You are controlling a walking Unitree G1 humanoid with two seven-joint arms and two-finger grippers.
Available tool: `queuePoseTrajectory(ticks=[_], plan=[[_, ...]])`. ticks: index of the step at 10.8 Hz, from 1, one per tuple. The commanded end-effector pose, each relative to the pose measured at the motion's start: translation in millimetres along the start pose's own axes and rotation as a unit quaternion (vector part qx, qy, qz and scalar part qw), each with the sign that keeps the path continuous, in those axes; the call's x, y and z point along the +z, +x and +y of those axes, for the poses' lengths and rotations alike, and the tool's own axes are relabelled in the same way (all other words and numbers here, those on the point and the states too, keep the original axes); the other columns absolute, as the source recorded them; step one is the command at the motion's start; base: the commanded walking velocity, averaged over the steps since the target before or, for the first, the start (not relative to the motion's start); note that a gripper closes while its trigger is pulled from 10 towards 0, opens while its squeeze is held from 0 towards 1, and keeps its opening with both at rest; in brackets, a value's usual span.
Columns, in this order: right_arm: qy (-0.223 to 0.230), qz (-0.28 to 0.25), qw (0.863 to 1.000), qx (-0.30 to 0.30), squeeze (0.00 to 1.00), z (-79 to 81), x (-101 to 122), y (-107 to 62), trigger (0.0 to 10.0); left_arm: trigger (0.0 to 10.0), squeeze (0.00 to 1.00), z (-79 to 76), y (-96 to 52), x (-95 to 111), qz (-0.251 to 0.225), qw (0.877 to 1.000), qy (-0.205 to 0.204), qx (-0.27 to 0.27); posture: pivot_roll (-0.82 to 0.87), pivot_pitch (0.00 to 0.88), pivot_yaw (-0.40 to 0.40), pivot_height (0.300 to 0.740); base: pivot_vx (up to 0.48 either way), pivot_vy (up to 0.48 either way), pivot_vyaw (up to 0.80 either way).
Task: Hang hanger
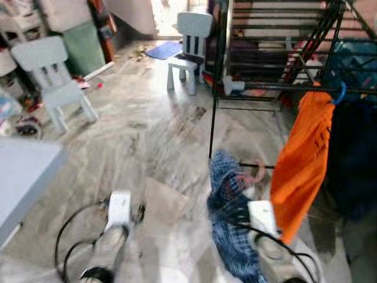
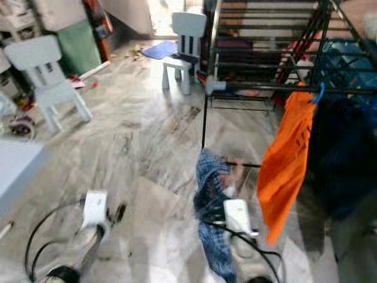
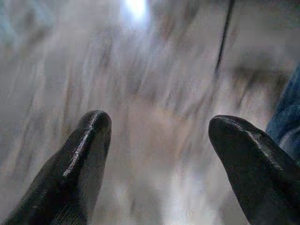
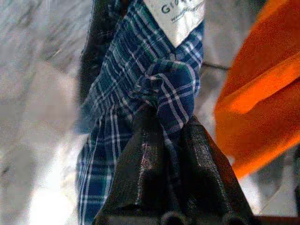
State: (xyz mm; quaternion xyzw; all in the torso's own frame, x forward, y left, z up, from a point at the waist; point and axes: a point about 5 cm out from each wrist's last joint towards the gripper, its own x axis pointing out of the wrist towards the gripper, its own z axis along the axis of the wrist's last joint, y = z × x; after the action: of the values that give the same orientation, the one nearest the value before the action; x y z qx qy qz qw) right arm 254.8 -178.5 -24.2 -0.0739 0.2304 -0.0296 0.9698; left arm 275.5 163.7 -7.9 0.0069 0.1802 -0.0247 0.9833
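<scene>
A black metal drying rack (image 1: 277, 86) stands on a grey marble floor (image 1: 153, 141), and everything else is placed in relation to it. An orange garment (image 1: 303, 159) is hung from the rack's front rail on a blue hanger hook (image 1: 340, 94), with dark clothes (image 1: 353, 153) beside it, further along the rail.

Just in front of the rack's left upright post, a blue plaid shirt (image 1: 230, 218) is held up by the right gripper (image 4: 165, 136). In the right wrist view, its 2 black fingers (image 4: 140, 168) are pressed together with a bunched fold of the plaid cloth clamped between them, and a white label (image 4: 174, 18) is seen on the fabric above. A hanger is inside the shirt; the pinkish curved shape (image 1: 257, 172) at its top is the hanger's hook. The shirt hangs near the orange garment, apart from the rail.

The left gripper (image 3: 159, 154) is held low over the floor, well to the left of the rack, with its 2 fingers spread wide apart and nothing between them.

Beyond the rack's left side, 1 pale blue child's chair (image 1: 189, 50) is seen, and another pale chair (image 1: 53, 79) stands much further left. A blue mat (image 1: 164, 49) lies on the floor behind the nearer chair.
</scene>
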Motion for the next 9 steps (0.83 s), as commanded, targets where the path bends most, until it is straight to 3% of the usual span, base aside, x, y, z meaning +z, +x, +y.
queuePoseTrajectory(ticks=[1, 2, 4, 6, 9], plan=[[0.012, -0.043, 0.999, -0.027, 0.0, -14.3, 15.2, 1.9, 10.0, 10.0, 0.0, -3.1, 0.9, 13.8, -0.05, 0.999, 0.002, -0.016, -0.11, 0.0, 0.045, 0.74, 0.0, 0.0, 0.0], [0.011, -0.065, 0.997, -0.028, 0.0, -20.0, 17.5, -4.0, 10.0, 10.0, 0.0, -4.6, -5.0, 27.2, -0.107, 0.994, 0.007, -0.033, -0.11, 0.0, 0.05, 0.74, 0.0, 0.0, 0.0], [0.004, -0.093, 0.995, -0.037, 0.0, -26.7, 18.8, -16.7, 10.0, 10.0, 0.0, -7.5, -22.2, 29.6, -0.143, 0.988, 0.012, -0.057, -0.11, 0.0, 0.061, 0.74, 0.0, 0.0, 0.0], [0.014, -0.083, 0.994, -0.065, 0.0, -34.4, 11.4, -23.9, 10.0, 10.0, 0.0, -0.4, -32.5, 8.3, -0.107, 0.992, -0.005, -0.064, -0.11, 0.0, 0.068, 0.74, 0.0, 0.0, 0.0], [0.012, -0.075, 0.995, -0.069, 0.0, -33.6, 18.5, -19.8, 10.0, 10.0, 0.0, -2.0, -22.4, 15.0, -0.101, 0.992, -0.017, -0.073, -0.11, 0.0, 0.072, 0.74, 0.089, 0.0, 0.0]])
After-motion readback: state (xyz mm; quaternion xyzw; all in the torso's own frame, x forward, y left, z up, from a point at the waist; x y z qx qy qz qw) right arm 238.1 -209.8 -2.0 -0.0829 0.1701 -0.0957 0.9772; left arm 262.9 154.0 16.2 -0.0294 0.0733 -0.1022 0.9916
